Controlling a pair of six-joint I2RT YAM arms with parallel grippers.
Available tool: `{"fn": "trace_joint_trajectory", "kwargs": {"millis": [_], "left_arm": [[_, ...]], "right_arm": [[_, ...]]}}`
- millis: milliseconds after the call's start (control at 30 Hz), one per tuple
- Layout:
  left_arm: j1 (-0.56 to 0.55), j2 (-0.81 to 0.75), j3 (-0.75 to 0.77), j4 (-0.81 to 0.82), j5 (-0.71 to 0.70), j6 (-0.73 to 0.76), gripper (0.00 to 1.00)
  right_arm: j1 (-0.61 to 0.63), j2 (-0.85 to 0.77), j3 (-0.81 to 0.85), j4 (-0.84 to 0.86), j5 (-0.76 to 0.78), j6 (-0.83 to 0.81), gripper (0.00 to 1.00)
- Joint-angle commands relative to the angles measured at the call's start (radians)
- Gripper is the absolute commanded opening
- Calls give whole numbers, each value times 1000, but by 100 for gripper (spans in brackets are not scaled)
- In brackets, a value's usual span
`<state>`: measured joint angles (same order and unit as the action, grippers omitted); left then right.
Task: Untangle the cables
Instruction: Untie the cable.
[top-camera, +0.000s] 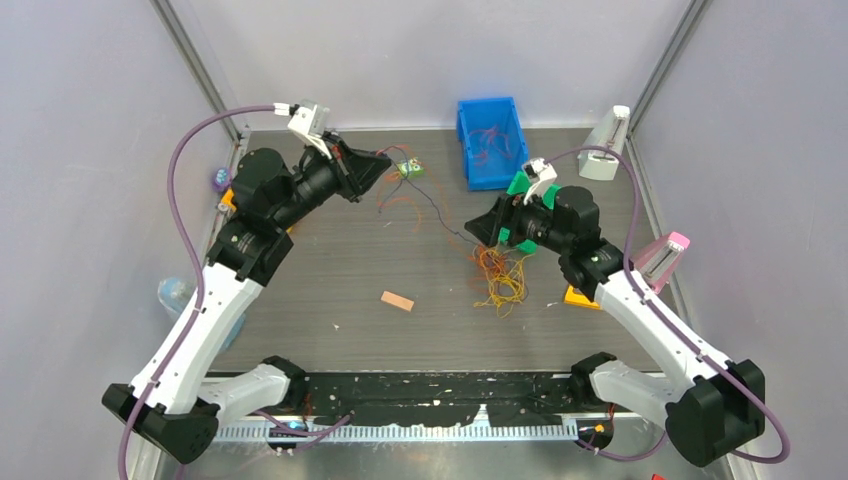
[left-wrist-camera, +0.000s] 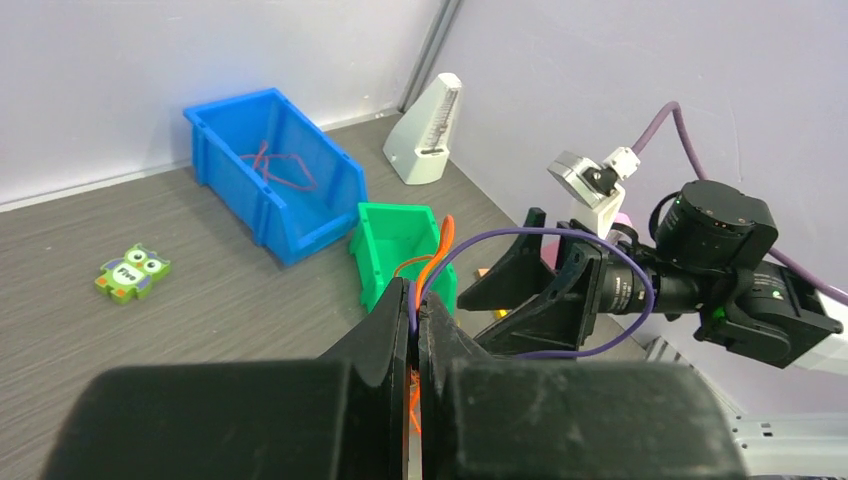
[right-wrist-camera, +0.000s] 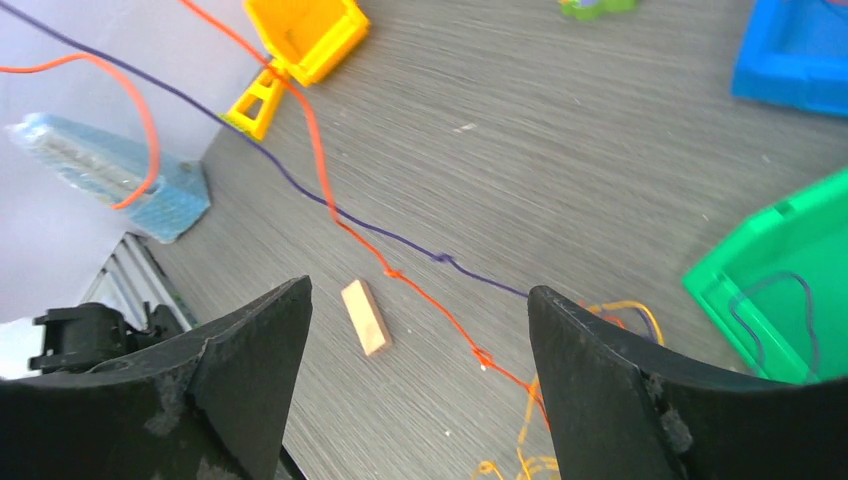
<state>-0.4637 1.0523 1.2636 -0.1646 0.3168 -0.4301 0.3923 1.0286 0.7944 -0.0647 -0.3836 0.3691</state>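
Grey counter (top-camera: 380, 255) from the top camera: most of the cables (top-camera: 500, 282) sit in an orange-yellow tangle right of the middle, just near-side of the right gripper (top-camera: 480, 228). A few thin strands run from that pile up and left to the left gripper (top-camera: 385, 165), which is out by the far-left side. There's a blue bin (top-camera: 490, 140) at the far edge with some red wire in it, a little wooden block (top-camera: 397, 301) lying loose left of the tangle, and an owl toy (top-camera: 410, 168) just beside the left gripper. Left wrist cam: the left jaws are squeezed tight together, with an orange strand and a dark purple one pinched between them. The purple one loops off to the right in front of the other arm. A green bin (left-wrist-camera: 385, 245) sits just past the jaws, with the blue bin behind it. Right wrist cam: the right jaws are spread wide with nothing in them, hanging above the counter. An orange-red strand and a purple one cross under the gap, knotted in a couple of spots, next to the wooden block. A yellow bin (right-wrist-camera: 305, 35) is at the top, and one dark strand lies in the green bin at right.
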Motion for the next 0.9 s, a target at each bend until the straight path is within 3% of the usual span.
{"fn": "trace_joint_trajectory", "kwargs": {"millis": [0,433,733,867], "left_arm": [[0,14,78,26,51,-18,0],[2,-6,59,7,25,14,0],[2,-21,27,13,14,23,0],[2,-32,5,21,8,25,0]], "right_arm": [[44,40,58,188,-85,-19,82],[171,222,70,163,-24,-43,62],[181,145,-48,92,57,-75,60],[181,109,-70,71,99,-85,64]]}}
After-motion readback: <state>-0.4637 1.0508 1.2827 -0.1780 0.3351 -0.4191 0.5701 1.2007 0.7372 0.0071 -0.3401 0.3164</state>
